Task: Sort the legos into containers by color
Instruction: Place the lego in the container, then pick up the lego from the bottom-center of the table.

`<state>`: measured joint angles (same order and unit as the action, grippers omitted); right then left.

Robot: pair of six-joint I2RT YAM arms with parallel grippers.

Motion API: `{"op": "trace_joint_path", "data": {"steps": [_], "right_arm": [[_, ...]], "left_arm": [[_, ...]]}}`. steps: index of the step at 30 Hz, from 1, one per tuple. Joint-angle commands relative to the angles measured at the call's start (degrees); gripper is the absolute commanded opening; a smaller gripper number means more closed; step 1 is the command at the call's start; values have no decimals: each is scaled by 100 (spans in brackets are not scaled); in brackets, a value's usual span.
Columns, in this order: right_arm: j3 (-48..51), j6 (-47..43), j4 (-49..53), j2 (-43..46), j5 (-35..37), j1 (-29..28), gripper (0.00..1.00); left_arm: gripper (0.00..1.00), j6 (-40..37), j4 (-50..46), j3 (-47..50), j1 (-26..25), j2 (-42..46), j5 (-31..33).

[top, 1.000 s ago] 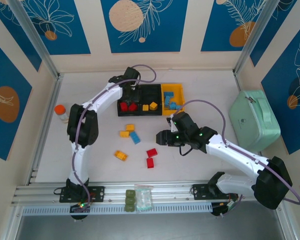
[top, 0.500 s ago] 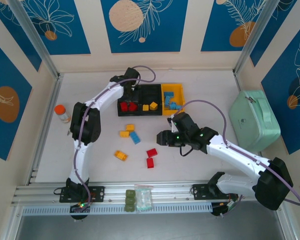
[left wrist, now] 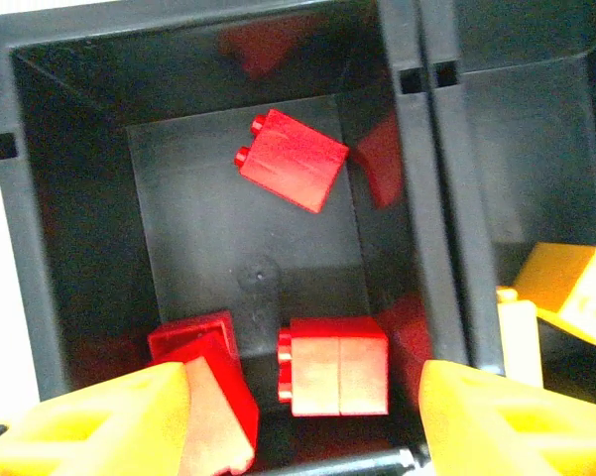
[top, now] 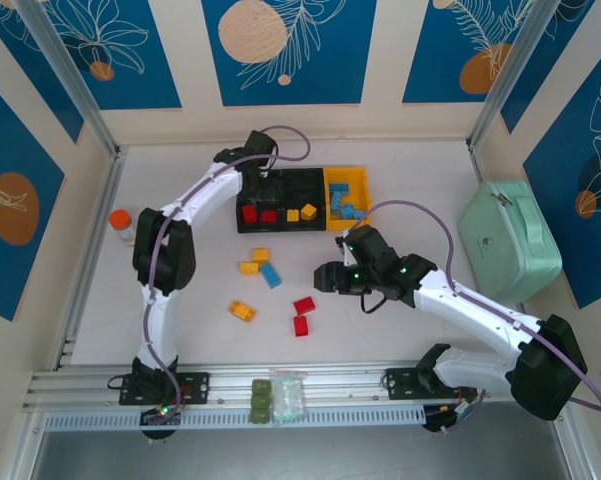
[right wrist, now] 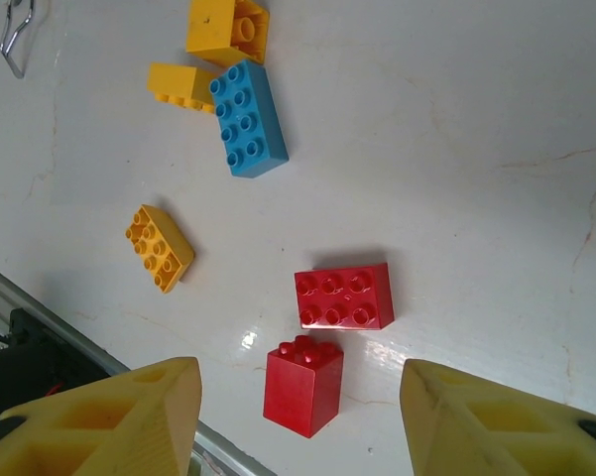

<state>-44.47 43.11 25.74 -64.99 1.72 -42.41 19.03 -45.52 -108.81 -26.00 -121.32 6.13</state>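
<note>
The left gripper (left wrist: 302, 426) hangs right over the end black bin of the containers (top: 298, 172), fingers spread wide with nothing between them. Three red bricks (left wrist: 296, 173) lie on that bin's floor, tumbled at odd angles. Yellow pieces sit in the middle bin, blue ones in the yellow bin at the other end.

On the near side of the containers, well apart from them, the right gripper (right wrist: 298, 416) hovers over two red legos, fingers (right wrist: 129, 416) parted and empty. The red oblong brick (right wrist: 344, 296) lies flat, studs up, its long axis running roughly along the line between the two fingers. Just beside it the red square brick (right wrist: 302, 387) is tipped on its side, studs facing the oblong one.

These look light, rigid and glossy, so likely to skid on the smooth table if nudged off-centre. A squeeze across the flat side walls, over the short width, looks safest, which for the oblong would mean turning the wrist.

Closer to the containers a blue oblong brick (right wrist: 248, 119) lies studs up beside two yellow bricks (right wrist: 228, 30), with a yellow oblong brick (right wrist: 160, 248) off alone.
</note>
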Motion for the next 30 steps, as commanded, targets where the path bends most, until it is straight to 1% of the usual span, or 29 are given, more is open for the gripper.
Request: {"op": "trace_joint_path", "data": {"steps": [1,7,13,18,21,27,30], "right_arm": [[-123,34,249,-73,134,-86,57],[-296,48,462,-399,375,-292,59],[-522,116,579,-878,682,-566,63],[-826,134,758,-1495,1011,-866,66],[-1066,132,884,-1916,1167,-1013,66],[-1456,128,990,-2626,1266,-1188,66],[-1622,105,1056,-2929,1331,-1268,66]], "left_arm": [[62,40,64,292,-18,629,-333],[62,179,362,1238,-30,1515,-751],[64,300,670,2643,-28,2626,-1184],[65,503,867,4083,-28,3760,-1509],[67,756,977,4886,-27,4424,-1703],[68,1190,1029,6078,-28,5410,-2030],[69,1340,992,6495,-24,5734,-2022]]}}
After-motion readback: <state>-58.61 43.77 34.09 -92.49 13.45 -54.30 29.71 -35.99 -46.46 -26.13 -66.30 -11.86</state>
